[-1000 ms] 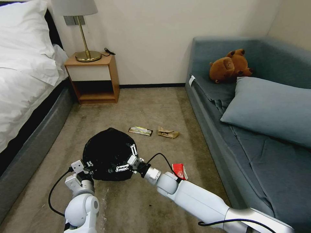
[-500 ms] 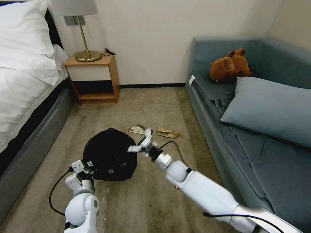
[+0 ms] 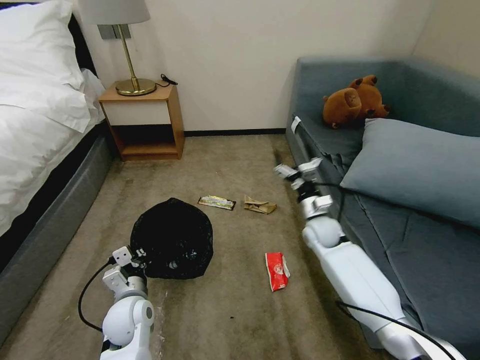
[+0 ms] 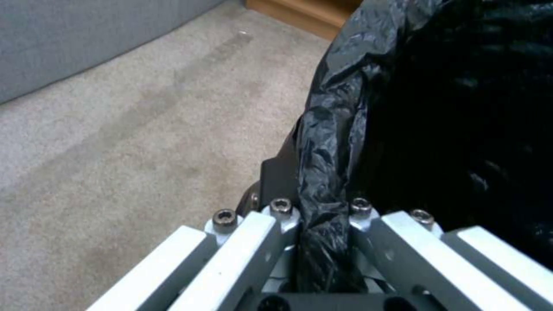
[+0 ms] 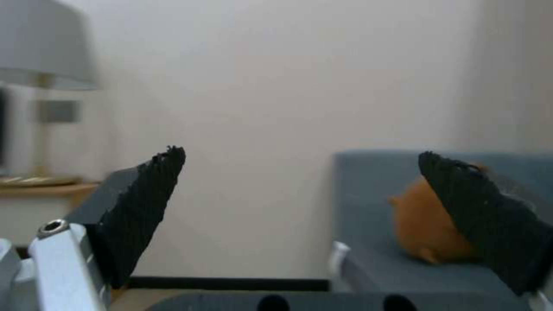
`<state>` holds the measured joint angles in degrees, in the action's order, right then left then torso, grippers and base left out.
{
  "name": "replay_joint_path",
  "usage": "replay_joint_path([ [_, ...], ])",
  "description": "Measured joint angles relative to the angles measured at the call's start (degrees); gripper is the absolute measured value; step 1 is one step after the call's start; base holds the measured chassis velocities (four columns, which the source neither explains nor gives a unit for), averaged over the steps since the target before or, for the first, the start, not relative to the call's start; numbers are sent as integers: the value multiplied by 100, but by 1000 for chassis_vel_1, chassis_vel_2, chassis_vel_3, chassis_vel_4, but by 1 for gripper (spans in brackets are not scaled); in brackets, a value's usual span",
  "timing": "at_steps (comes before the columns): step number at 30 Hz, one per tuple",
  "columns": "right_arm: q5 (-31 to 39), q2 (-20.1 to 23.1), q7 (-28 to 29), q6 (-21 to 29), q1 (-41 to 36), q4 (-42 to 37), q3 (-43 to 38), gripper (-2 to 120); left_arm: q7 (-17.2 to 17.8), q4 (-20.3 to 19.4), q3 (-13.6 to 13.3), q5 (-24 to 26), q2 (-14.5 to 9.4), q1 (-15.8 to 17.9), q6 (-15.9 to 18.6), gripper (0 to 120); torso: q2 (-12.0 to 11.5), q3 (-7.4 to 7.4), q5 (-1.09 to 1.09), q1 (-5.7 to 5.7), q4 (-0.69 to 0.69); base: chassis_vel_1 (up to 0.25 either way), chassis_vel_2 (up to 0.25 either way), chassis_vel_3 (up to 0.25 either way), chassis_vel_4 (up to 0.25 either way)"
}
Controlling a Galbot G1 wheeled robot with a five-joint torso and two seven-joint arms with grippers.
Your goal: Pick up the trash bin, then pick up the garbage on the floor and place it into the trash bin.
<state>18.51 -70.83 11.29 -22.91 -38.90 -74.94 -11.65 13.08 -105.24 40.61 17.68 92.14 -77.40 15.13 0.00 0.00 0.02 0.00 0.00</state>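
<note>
Carpet [image 3: 240, 165] carries everything I'm after. My left hand [image 4: 322, 233] is clamped on the near rim of the trash bin [image 3: 171, 239], black bag plastic bunched between its fingers [image 4: 253, 242]; the bin sits on the floor at my near left, between the bed [image 3: 30, 150] and the litter. My right hand [image 3: 295, 172] is raised on the right beside the edge of the blue sofa [image 3: 400, 200], fingers [image 5: 138, 207] spread wide and holding nothing. A red-white snack wrapper [image 3: 276, 270] lies just right of the bin. Farther off, a yellow-green wrapper [image 3: 217, 202] and a crumpled brown paper bag [image 3: 259, 205] lie side by side.
</note>
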Motion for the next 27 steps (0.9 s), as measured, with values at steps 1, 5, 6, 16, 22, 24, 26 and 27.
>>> replay_joint_path([
  [1, 38, 0, 31, 65, 0, -15, -130, 100, -2, -3, -9, -3, 0, -9, 0, 1, 0, 0, 0, 0, 0, 0, 0, 0, 0],
  [5, 217, -9, 150, 373, -60, -178, -537, 100, -6, -10, -48, -19, 0, -46, -5, 1, 0, 0, -2, 0, 0, 0, 0, 0, 0],
  [6, 348, -31, 245, 560, -120, -286, -708, 100, -10, -10, -58, -31, 0, -64, -10, 1, 0, 0, -2, 0, -1, 0, 0, 0, 0],
  [16, 500, -58, 378, 688, -548, -627, -868, 100, -16, -12, -20, -64, 0, -2, -17, 1, 0, 0, 0, 0, -1, 0, 0, 0, 0],
  [22, -218, 129, 136, 377, -919, -904, -541, 100, -16, -2, -17, -74, 0, -1, -17, 1, 0, 0, -2, 0, 0, 0, 0, 0, 0],
  [24, -334, 167, 91, 356, -1043, -1000, -505, 100, -16, 3, -8, -72, 0, -1, -17, 1, 0, 0, -2, 0, -1, 0, 0, 0, 0],
  [26, -398, 167, 91, 335, -1102, -1052, -493, 100, -16, 4, -6, -71, 0, 0, -17, 1, 0, 0, -2, 0, -1, 0, 0, 0, 0],
  [27, -484, 154, 127, 282, -1183, -1119, -479, 100, -18, 6, -2, -66, 0, 3, -17, 1, 0, 0, -2, 0, -1, 0, 0, 0, 0],
])
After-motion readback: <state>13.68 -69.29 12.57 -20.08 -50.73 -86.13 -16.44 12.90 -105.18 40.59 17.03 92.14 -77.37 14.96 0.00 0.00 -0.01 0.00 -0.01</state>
